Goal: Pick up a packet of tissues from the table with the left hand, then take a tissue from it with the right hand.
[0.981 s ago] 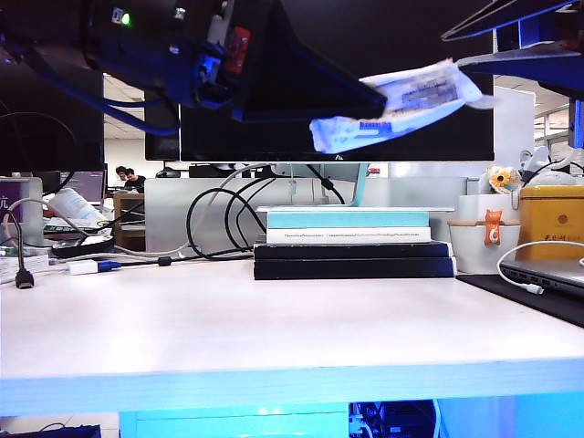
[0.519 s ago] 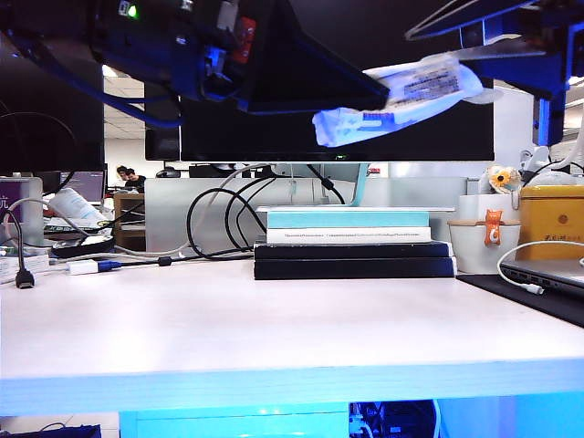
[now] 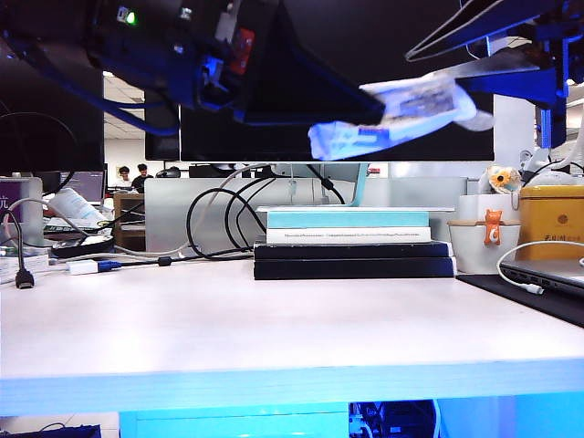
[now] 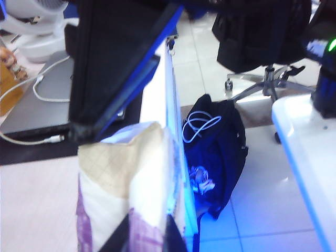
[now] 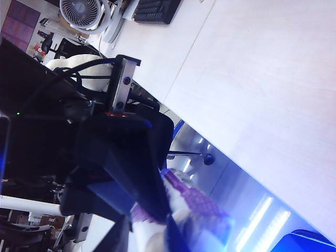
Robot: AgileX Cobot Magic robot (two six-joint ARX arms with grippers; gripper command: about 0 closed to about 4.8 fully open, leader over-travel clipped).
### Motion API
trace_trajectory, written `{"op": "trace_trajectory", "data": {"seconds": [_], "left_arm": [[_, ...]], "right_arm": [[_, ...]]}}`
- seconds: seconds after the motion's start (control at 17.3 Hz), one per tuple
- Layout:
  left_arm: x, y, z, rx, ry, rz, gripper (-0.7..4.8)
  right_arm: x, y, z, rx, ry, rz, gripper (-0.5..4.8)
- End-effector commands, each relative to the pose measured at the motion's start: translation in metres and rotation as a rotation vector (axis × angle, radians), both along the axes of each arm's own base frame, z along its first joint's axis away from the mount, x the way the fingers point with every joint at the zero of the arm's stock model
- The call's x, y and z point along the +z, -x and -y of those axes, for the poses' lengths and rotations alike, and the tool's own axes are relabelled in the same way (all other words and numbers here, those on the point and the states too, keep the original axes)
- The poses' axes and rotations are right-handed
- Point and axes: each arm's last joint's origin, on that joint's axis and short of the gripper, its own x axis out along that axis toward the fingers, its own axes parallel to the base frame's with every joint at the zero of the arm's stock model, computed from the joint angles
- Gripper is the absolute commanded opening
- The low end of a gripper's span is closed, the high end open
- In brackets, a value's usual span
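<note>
High above the table, my left gripper reaches in from the upper left, shut on the packet of tissues. The clear pack with purple print lies between its fingertips in the left wrist view, where the left gripper and packet show close up. My right gripper comes in from the upper right to the packet's far end. Its dark fingers meet the cream tissue at the pack's mouth. In the right wrist view my right gripper is part open at the pale tissue, beside the purple packet.
A stack of books lies at the table's back middle under a dark monitor. Cables trail at the back left. At the right stand a white cup, a yellow tin and a laptop.
My right gripper has swung left, closer in on the packet's right end. The left gripper and the packet have stayed almost where they were.
</note>
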Motion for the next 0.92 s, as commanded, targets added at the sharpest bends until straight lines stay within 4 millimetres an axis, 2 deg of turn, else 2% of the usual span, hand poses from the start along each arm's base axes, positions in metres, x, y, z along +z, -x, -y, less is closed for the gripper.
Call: {"op": "trace_trajectory", "data": {"seconds": [0.06, 0.92], "left_arm": [[0.001, 0.000, 0.000, 0.009, -0.011, 0.017, 0.52], [0.012, -0.002, 0.003, -0.014, 0.078, 0.048, 0.52]], "right_arm": [[0.002, 0.000, 0.000, 0.002, -0.004, 0.010, 0.95], [-0.003, 0.002, 0.001, -0.004, 0.037, 0.012, 0.95]]}}
